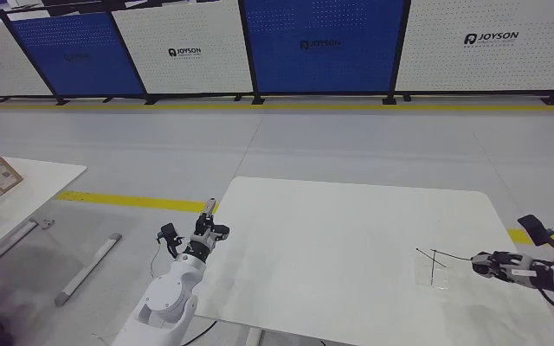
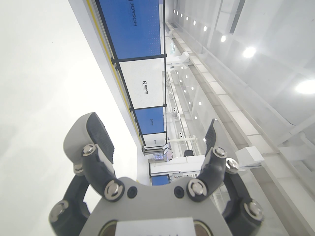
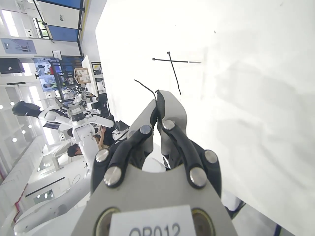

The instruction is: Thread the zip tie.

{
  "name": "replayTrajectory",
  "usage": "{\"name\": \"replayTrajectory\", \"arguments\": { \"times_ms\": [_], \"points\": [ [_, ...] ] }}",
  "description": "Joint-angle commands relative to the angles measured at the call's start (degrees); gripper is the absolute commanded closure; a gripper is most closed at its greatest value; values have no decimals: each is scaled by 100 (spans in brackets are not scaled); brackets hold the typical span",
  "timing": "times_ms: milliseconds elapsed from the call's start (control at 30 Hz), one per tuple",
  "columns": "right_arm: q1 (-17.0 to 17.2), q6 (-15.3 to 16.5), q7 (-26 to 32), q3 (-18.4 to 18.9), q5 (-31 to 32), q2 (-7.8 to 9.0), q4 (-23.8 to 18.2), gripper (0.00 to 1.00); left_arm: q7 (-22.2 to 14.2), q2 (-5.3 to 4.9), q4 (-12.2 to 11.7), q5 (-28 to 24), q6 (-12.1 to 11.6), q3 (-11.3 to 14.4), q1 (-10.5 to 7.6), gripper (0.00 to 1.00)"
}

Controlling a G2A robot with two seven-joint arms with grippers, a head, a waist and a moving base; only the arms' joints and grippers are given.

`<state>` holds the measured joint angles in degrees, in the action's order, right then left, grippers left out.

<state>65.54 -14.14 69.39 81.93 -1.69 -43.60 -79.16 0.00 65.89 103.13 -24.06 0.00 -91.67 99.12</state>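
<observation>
One thin black plastic zip tie (image 3: 145, 87) is pinched by right end effector (image 3: 157, 94) | left end effector (image 2: 153, 121) is held open | nothing threaded yet

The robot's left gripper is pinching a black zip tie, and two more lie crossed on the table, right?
No, the right gripper pinches the black zip tie, as the right wrist view shows. Two more ties do lie crossed on the table.
</observation>
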Motion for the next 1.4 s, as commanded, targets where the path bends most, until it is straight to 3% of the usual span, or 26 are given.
{"name": "replayTrajectory", "arguments": {
  "times_ms": [0,200,267,400,467,600,733,1267,1367],
  "points": [
    [0,0,0,0,0,0,0,100,0,0,0,0,0,0,0,0],
    [61,121,-229,3,-3,-10,-79,100,0,0,0,0,0,0,0,0],
    [176,398,-385,70,-209,-21,-181,100,0,0,0,0,0,0,0,0],
    [509,1391,-472,343,-921,-34,-483,100,0,0,0,0,0,0,0,0],
    [603,1623,-419,337,-1057,-42,-661,100,0,0,0,0,0,0,0,0],
    [446,1661,-495,-75,-928,-106,-919,100,0,0,0,0,0,0,0,0],
    [31,1786,-331,-595,-1133,-218,-614,100,0,0,0,0,0,0,0,0],
    [36,1792,-367,-597,-1121,-220,-630,100,0,0,0,0,0,0,0,0],
    [57,1997,-717,-693,-944,-251,-954,100,0,0,0,0,0,0,0,0]
  ]
}}
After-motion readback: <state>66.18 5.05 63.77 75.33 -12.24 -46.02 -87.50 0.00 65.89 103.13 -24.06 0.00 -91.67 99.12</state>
